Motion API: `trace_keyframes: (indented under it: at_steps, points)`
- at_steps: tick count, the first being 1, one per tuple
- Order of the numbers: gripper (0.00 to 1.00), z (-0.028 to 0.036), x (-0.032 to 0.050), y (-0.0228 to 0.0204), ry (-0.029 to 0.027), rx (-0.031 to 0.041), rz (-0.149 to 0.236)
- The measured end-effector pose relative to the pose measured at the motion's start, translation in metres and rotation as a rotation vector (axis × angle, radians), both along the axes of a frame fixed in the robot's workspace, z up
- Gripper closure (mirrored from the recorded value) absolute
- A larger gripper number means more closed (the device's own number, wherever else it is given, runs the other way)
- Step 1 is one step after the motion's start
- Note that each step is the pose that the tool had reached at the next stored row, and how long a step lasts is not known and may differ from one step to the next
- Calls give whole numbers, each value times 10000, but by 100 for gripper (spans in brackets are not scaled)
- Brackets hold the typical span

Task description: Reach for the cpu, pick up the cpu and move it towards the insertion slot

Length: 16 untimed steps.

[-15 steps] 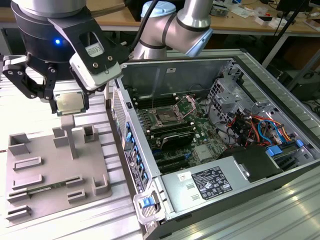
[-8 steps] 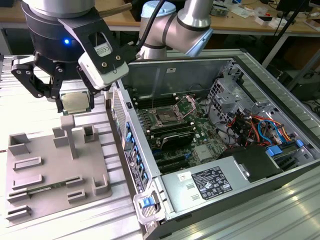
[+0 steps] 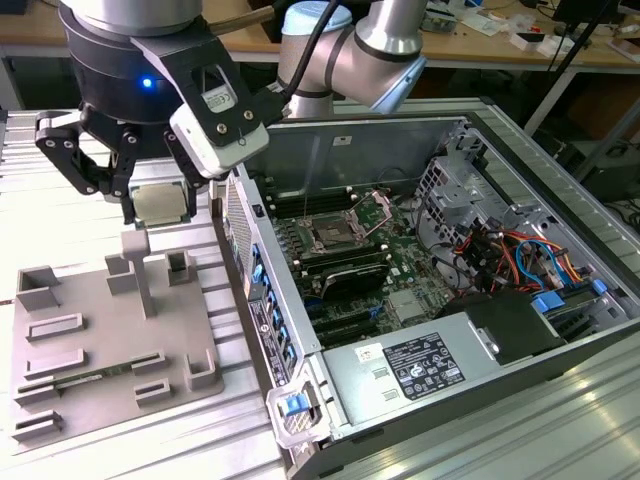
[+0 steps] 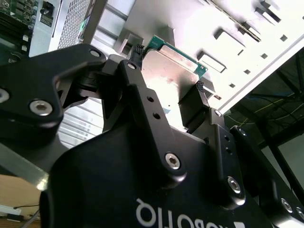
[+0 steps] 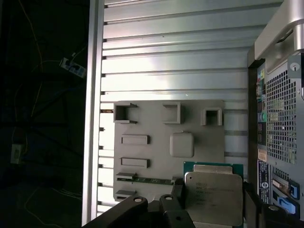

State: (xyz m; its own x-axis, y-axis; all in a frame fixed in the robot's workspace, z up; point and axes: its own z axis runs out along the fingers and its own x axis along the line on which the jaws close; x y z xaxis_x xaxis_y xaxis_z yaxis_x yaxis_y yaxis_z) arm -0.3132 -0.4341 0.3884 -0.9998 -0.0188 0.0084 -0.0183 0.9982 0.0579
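Above grey tray [image 3: 100, 320], gripper [image 4: 168, 69] tight on cpu [image 5: 213, 199]

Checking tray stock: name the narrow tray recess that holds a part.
The recess with the green memory stick lying along it, on the grey tray. The two rectangular recesses beside it show only grey plastic.

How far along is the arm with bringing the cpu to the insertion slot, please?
Done: the reach and pick-up; the end effector is shut on the cpu, lifted off the grey tray. In hand: the carry; it hangs above the tray, outside the computer case. Left: it is not yet over the insertion slot, which sits inside the case, toward the exterior view's right.
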Motion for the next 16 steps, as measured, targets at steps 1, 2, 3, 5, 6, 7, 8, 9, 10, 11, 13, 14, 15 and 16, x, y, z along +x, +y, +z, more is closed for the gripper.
trace_keyframes:
  at_steps: [1,2,3,5,6,7,8,9,10,11,13,14,15,16]
  points:
    - [45,0,9,0,0,0,0]
    - [45,0,16,0,-1,0,0]
    - [45,0,27,0,-1,0,0]
    - [45,0,49,0,0,-1,0]
    - [45,0,68,0,0,0,0]
    - [45,0,75,0,0,0,-1]
    - [45,0,84,0,0,-1,0]
    - [45,0,98,0,0,0,0]
    - [45,0,110,0,0,0,-1]
    - [45,0,116,0,0,-1,0]
    - [45,0,134,0,0,0,0]
    - [45,0,148,0,0,-1,-1]
    - [45,0,157,0,-1,0,0]
    - [45,0,166,0,-1,0,0]
